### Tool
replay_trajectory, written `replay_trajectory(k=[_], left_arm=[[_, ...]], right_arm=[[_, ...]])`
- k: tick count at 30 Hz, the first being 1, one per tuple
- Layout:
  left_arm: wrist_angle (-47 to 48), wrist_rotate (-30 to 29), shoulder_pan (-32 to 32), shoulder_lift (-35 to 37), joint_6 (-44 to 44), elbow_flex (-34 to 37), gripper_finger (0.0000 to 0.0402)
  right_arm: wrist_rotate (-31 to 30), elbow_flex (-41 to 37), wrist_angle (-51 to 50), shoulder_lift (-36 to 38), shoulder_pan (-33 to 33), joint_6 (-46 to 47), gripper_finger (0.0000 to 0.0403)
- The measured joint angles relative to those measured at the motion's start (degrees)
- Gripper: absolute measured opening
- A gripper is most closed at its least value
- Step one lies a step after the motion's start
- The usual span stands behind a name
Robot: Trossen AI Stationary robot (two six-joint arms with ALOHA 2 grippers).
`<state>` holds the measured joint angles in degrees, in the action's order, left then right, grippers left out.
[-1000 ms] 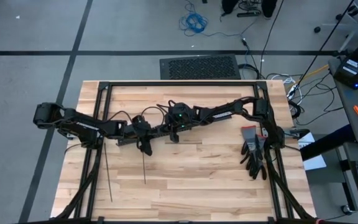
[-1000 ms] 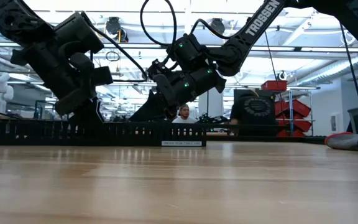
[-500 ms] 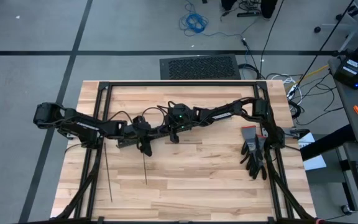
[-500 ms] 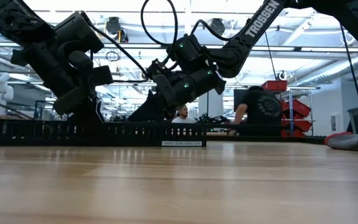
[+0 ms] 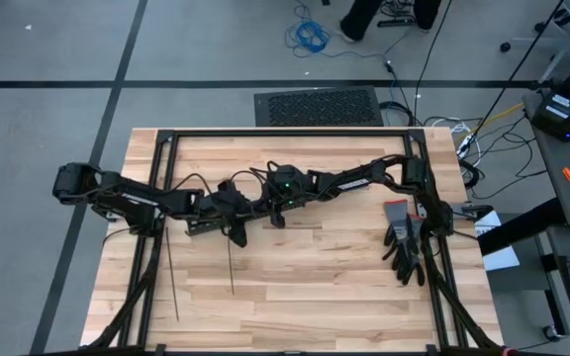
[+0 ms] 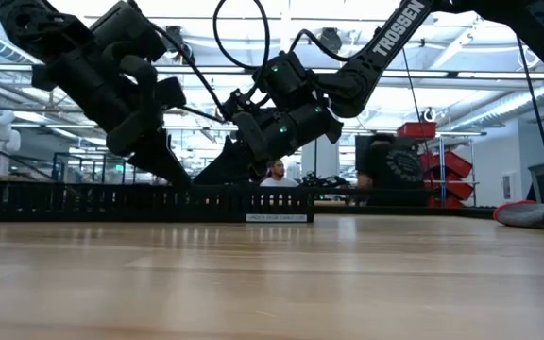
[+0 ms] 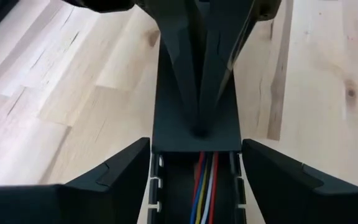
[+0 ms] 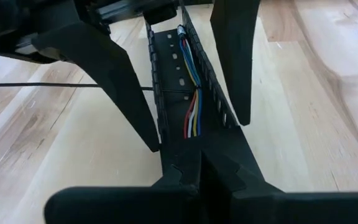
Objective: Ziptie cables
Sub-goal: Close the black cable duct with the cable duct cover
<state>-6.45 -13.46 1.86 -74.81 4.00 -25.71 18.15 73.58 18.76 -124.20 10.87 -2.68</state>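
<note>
The cables (image 7: 204, 186), thin red, blue, yellow and white wires, lie inside a long black slotted duct (image 5: 265, 223) on the table's middle. One end of them runs under a flat black cover (image 7: 194, 74) on the duct. My left gripper (image 7: 194, 162) is open, its fingers either side of the duct, just above the wires (image 8: 191, 112). My right gripper (image 7: 197, 130) is shut, its tips down on the cover. Two zipties (image 5: 231, 267), thin dark strips, lie flat on the wood nearer the front edge. My right gripper presses its shut fingertips down on the flat black cover near the cover's end (image 7: 194, 142), where the wires come out from under it. The fingers slant down from the table's right side and lie along the duct. The cover lies flat on the duct.
Black and grey gloves (image 5: 404, 242) lie at the table's right side. A black rail frame (image 5: 285, 133) runs around the tabletop. Bare wood (image 5: 305, 297) stretches between the duct and the front edge. People show in the room behind (image 6: 385, 170).
My left gripper has risen a little above the duct, tipped its fingers less steeply and shifted slightly toward the table's right edge. The duct, the cables and my right gripper have kept still.
</note>
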Motion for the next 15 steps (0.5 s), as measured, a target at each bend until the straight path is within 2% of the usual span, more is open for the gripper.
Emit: replay_trajectory(k=[15], left_arm=[[4.6, -0.3, 0.1, 0.0, 3.0, 0.1, 0.0250]], right_arm=[[0.0, 0.0, 0.0, 0.0, 0.0, -0.1, 0.0000]])
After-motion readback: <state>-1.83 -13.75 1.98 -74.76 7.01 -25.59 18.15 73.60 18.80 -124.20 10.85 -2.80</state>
